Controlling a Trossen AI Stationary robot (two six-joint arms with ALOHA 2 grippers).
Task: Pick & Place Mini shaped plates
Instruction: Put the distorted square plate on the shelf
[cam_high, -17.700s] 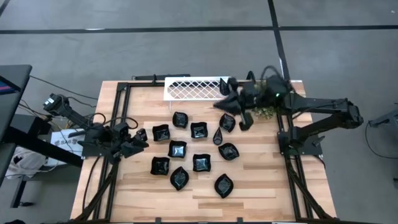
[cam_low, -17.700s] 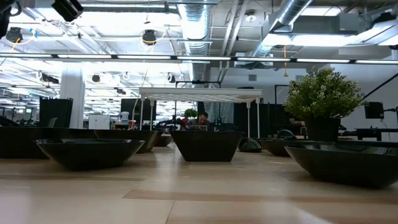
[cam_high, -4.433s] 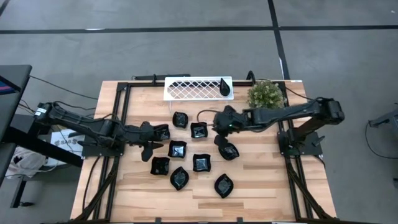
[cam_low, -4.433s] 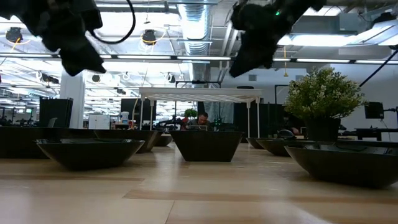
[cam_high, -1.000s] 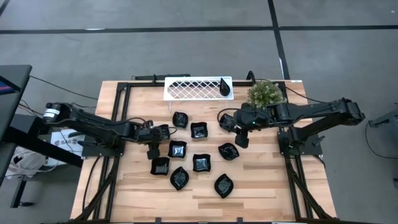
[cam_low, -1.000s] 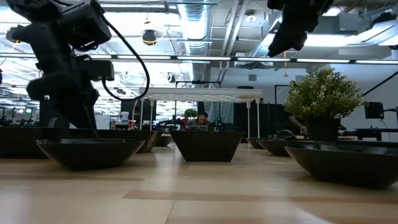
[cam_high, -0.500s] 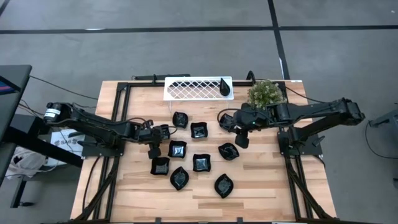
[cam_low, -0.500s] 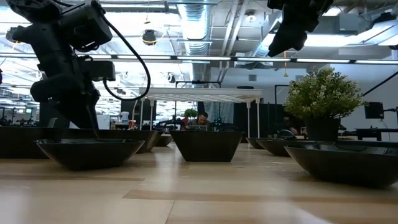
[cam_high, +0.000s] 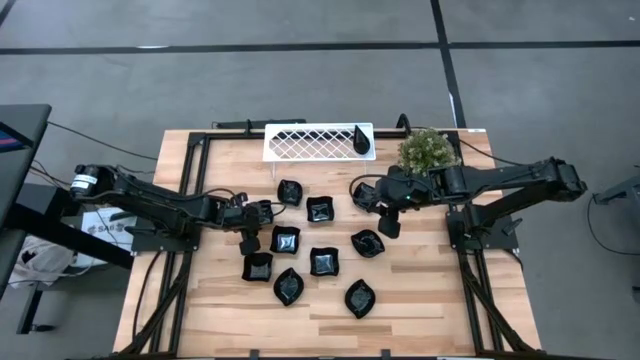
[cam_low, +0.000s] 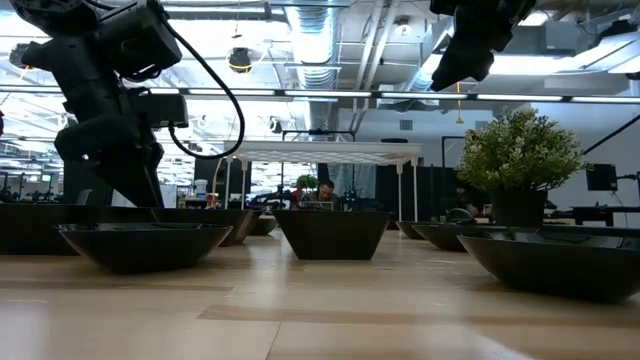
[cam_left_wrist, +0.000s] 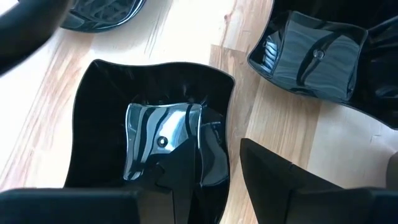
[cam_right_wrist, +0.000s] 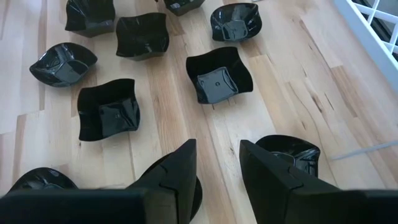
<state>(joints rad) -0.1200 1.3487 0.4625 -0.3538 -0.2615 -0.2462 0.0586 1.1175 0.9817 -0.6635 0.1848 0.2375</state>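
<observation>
The left gripper (cam_left_wrist: 211, 180) stands narrowly open astride one wall of a square plate (cam_left_wrist: 155, 130), one finger inside the bowl and one outside, seemingly set to pinch the rim; no lift is evident. That plate lies at the cluster's nine o'clock edge (cam_high: 259, 213). The left arm reaches in low from nine o'clock.

The right gripper (cam_high: 390, 222), narrowly open and empty, hangs above the table's three o'clock side. Two stacked teardrop plates (cam_high: 361, 139) already rest on the white lattice tray (cam_high: 300, 143) at twelve o'clock.

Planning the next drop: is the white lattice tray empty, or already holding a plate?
Not empty. The white lattice tray holds two stacked teardrop plates at its right end; the rest of its lattice shows bare.
</observation>
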